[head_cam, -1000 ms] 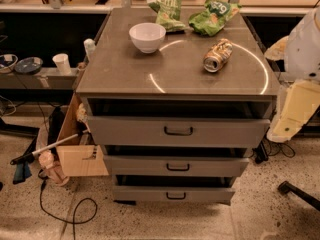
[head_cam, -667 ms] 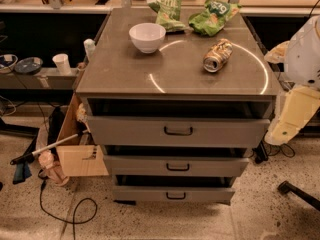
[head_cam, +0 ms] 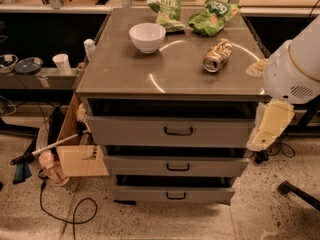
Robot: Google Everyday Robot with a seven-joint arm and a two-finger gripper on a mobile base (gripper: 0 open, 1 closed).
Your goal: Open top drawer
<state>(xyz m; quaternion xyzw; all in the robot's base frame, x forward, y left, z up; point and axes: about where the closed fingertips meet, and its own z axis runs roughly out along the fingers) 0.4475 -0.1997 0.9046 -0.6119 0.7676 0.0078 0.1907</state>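
Grey cabinet top (head_cam: 125, 69); tool (head_cam: 270, 126) by R end of top drawer (head_cam: 130, 132), partly hidden, state unclear.

White arm (head_cam: 296, 66), cream hand (head_cam: 270, 127) far right

Readable text: none. Print on the chip bags (head_cam: 215, 16) and the can (head_cam: 217, 55) is illegible to me. My gripper (head_cam: 270, 127) hangs beside the top drawer's (head_cam: 150, 132) right end.
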